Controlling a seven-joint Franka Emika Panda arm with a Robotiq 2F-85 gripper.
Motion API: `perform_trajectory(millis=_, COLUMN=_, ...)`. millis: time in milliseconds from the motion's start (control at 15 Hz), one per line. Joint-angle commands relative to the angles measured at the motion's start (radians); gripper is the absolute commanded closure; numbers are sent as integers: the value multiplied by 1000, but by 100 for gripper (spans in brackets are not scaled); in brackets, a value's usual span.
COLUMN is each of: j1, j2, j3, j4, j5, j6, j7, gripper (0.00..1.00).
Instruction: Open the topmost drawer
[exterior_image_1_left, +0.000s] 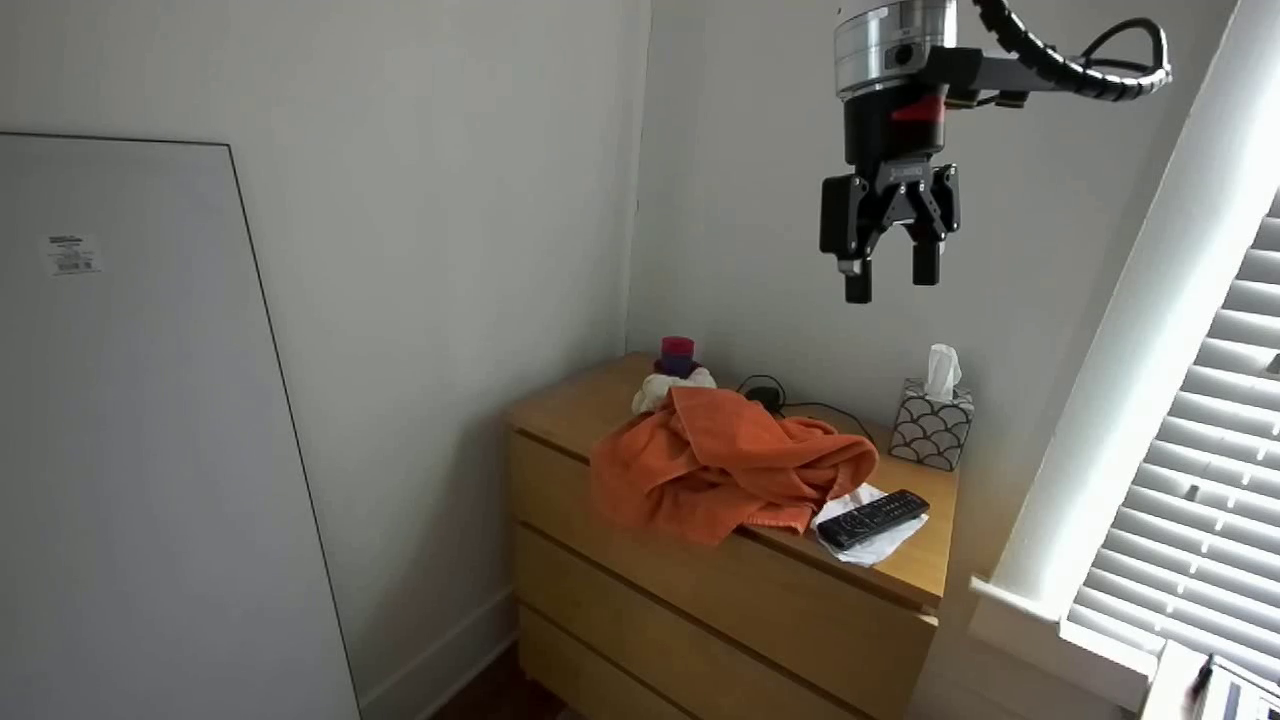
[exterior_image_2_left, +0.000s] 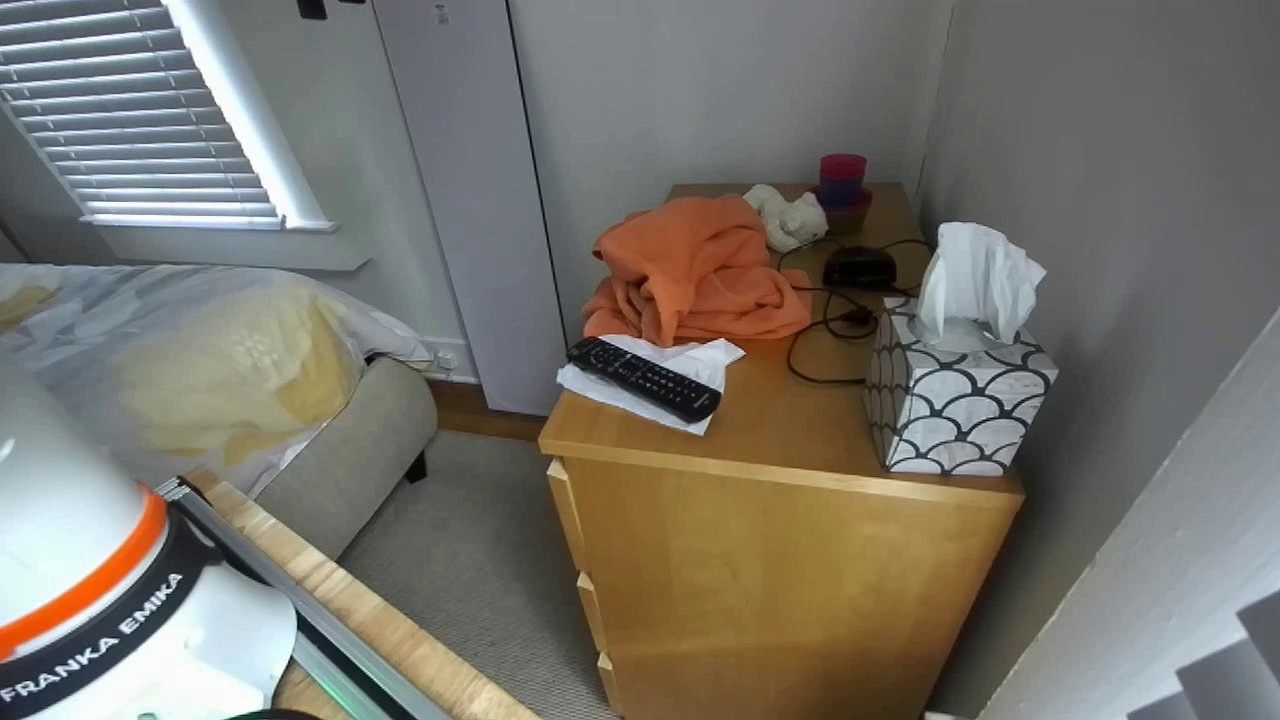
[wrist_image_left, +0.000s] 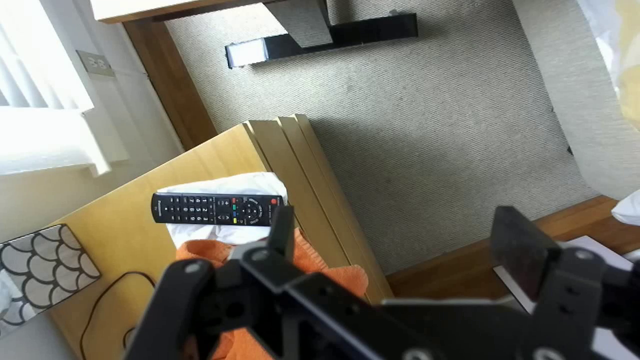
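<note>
The topmost drawer (exterior_image_1_left: 750, 595) is the upper wide pale-wood front of the dresser and looks closed. An orange towel (exterior_image_1_left: 735, 455) hangs over part of its upper edge. Its front shows edge-on in an exterior view (exterior_image_2_left: 567, 515) and as a narrow strip in the wrist view (wrist_image_left: 290, 175). Similar drawer fronts lie below it. My gripper (exterior_image_1_left: 892, 280) hangs high above the dresser, pointing down, open and empty. In the wrist view its fingertips (wrist_image_left: 395, 215) are wide apart, with the dresser's front edge and the floor visible between them. The drawer's inside is hidden.
On the dresser top are a black remote (exterior_image_2_left: 645, 380) on white paper, a patterned tissue box (exterior_image_2_left: 960, 400), a black device with cables (exterior_image_2_left: 860, 268), a white cloth and stacked cups (exterior_image_2_left: 842, 180). A window sill (exterior_image_1_left: 1050, 640) stands beside the dresser. A plastic-covered couch (exterior_image_2_left: 385, 430) stands opposite.
</note>
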Motion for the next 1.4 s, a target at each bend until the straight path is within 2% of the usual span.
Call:
perform_trajectory(millis=0, j1=20, j2=3, j3=-17, j4=2, j5=-5, j6=-2, j7=5, gripper=0)
perform_trajectory(millis=333, j1=20, j2=3, j3=-17, j4=2, j5=-5, j6=-2, j7=5, gripper=0)
perform_trajectory(millis=667, j1=19, j2=55, j3=74, j4=-28, j5=-150, j6=68, j7=269, gripper=0)
perform_trajectory(millis=933, j1=53, j2=148, j3=129, j4=-53, j5=-300, j6=89, j7=513, gripper=0)
perform_trajectory(millis=1133, j1=87, j2=231, j3=134, j4=-85, j5=-402, j6=125, j7=688, gripper=0)
perform_trajectory(millis=1333, j1=123, j2=327, j3=108, j4=-115, j5=-489, j6=189, j7=740, gripper=0)
